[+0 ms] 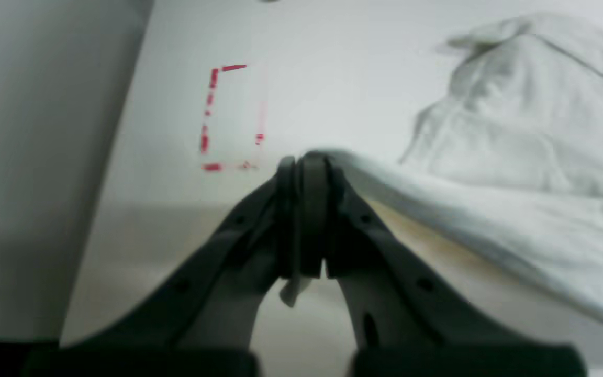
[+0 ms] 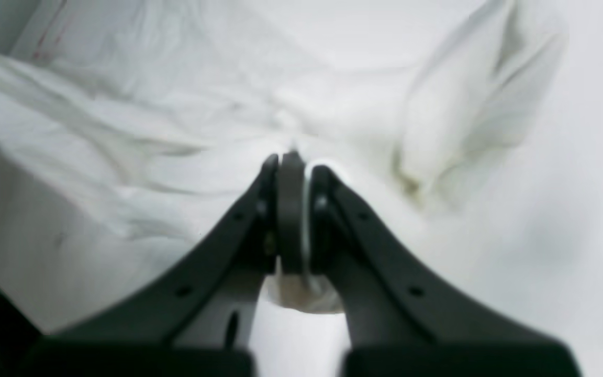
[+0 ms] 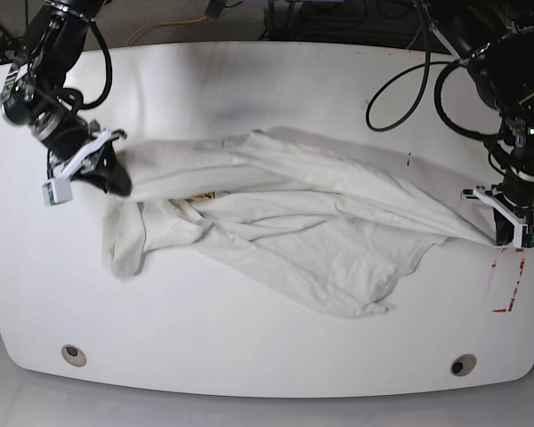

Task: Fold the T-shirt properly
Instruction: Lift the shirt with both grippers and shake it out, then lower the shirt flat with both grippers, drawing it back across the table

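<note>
Base view: T-shirt (image 3: 294, 227) white, crumpled, stretched across table (image 3: 249, 356).

T-shirt (image 3: 285, 231) on table (image 3: 249, 356), between hands

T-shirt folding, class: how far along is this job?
Done: both end effectors have gripped the T-shirt, left end effector and right end effector at opposite ends. In hand: cloth stretched between them, crumpled, one part drooping. Left: flattening and every fold.
</note>
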Controlling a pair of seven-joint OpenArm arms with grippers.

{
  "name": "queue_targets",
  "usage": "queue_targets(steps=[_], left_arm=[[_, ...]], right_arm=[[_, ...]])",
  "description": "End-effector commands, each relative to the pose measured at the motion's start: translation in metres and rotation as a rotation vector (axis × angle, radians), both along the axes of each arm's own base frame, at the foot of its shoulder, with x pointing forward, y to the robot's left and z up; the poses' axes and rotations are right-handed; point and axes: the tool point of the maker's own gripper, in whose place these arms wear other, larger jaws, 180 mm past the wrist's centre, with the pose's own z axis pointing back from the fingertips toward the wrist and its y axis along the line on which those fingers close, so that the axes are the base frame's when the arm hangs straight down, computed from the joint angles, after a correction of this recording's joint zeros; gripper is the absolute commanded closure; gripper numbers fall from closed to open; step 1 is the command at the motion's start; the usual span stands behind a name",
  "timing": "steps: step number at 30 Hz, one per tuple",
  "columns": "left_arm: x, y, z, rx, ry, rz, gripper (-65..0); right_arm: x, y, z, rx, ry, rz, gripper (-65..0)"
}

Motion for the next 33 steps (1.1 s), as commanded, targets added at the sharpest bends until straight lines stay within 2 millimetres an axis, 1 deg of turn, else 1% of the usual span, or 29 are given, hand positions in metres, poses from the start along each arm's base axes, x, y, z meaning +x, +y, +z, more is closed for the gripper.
queue_targets(steps=[1,4,6,8,9,11,12,14,16,19,21,22,26,28,31,33], left_arm=[[0.016,0.0,0.036,0.029,-0.095,-0.006,0.0],[0.025,0.0,0.054,0.034,-0.129,0.003,0.0],[0.036,-0.003,0.068,0.048,-0.145,-0.001,0.0],[0.042,-0.005,0.078,0.059,-0.154,-0.001,0.0],[0.046,-0.008,0.083,0.064,-0.158,-0.004,0.0],[0.05,-0.009,0.093,0.077,-0.172,-0.001,0.0],[0.053,-0.009,0.104,0.088,-0.195,0.002,0.0],[0.058,-0.009,0.119,0.093,-0.23,0.004,0.0],[0.065,-0.014,0.138,0.101,-0.271,-0.01,0.0],[0.07,-0.02,0.157,0.127,-0.31,-0.018,0.0],[0.073,-0.021,0.17,0.138,-0.335,-0.015,0.0],[0.075,-0.021,0.179,0.143,-0.354,-0.012,0.0],[0.081,-0.022,0.208,0.166,-0.408,-0.005,0.0],[0.084,-0.025,0.224,0.181,-0.439,-0.006,0.0],[0.085,-0.027,0.25,0.187,-0.496,-0.004,0.0],[0.084,-0.026,0.273,0.188,-0.54,0.006,0.0]], right_arm=[[0.02,-0.015,0.021,-0.006,-0.068,-0.005,0.0],[0.041,-0.02,0.032,0.0,-0.093,0.004,0.0],[0.06,-0.025,0.044,-0.008,-0.117,0.016,0.0],[0.072,-0.029,0.053,-0.013,-0.132,0.017,0.0],[0.081,-0.03,0.061,-0.011,-0.146,0.023,0.0],[0.091,-0.033,0.071,-0.02,-0.162,0.031,0.0],[0.099,-0.034,0.079,-0.026,-0.175,0.037,0.0],[0.113,-0.038,0.094,-0.034,-0.199,0.04,0.0],[0.129,-0.036,0.105,-0.033,-0.208,0.059,0.0],[0.152,-0.038,0.135,-0.056,-0.243,0.079,0.0],[0.16,-0.039,0.149,-0.061,-0.262,0.08,0.0],[0.166,-0.04,0.16,-0.066,-0.278,0.084,0.0],[0.186,-0.035,0.2,-0.109,-0.32,0.115,0.0],[0.193,-0.032,0.215,-0.132,-0.334,0.129,0.0],[0.2,-0.028,0.248,-0.174,-0.38,0.146,0.0],[0.202,-0.026,0.271,-0.214,-0.416,0.157,0.0]])
